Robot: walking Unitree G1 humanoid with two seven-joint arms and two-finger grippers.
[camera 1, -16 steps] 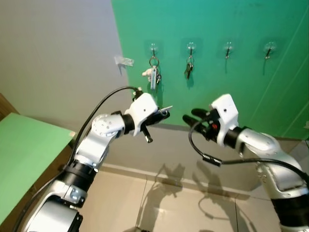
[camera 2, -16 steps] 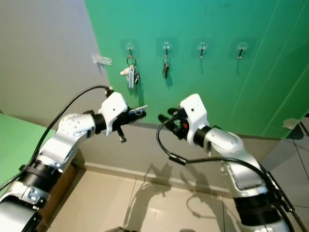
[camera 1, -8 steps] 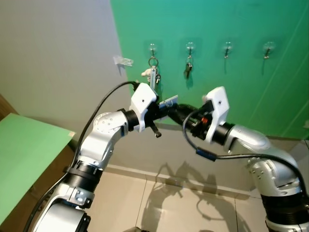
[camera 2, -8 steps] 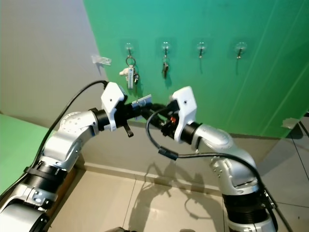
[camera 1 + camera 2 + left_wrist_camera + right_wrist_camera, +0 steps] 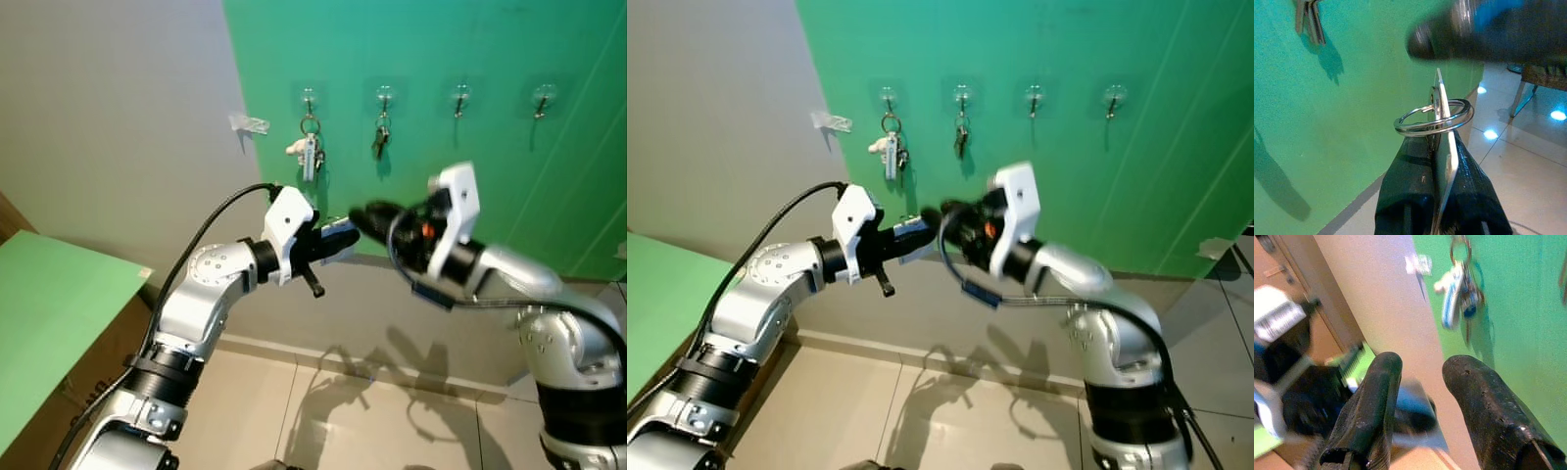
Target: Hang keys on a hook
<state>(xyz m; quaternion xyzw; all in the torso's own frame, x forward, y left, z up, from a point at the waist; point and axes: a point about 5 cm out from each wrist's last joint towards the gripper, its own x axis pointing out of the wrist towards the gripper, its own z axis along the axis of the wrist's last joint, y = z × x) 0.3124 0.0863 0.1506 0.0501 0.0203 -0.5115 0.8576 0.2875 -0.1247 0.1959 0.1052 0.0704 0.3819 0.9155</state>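
L gripper (image 5: 1442, 147) pinches a flat key (image 5: 1442, 161) w/ a silver key ring (image 5: 1432, 117) looped across it, fingers pressed tight on the blade. L arm (image 5: 211, 289) is raised, elbow bent, reaching toward centre in front of the green wall (image 5: 490, 127). R gripper (image 5: 1422, 377) has its fingers spread w/ a clear gap, holding nothing; its tips sit just beside the held key, contact can't be told. R arm (image 5: 519, 284) is bent, forearm angled in toward the L gripper. Four hooks line the wall: the first hook (image 5: 310, 98) and second hook (image 5: 384, 97) already carry key bunches, the third hook (image 5: 459, 97) and fourth hook (image 5: 543, 97) are bare.
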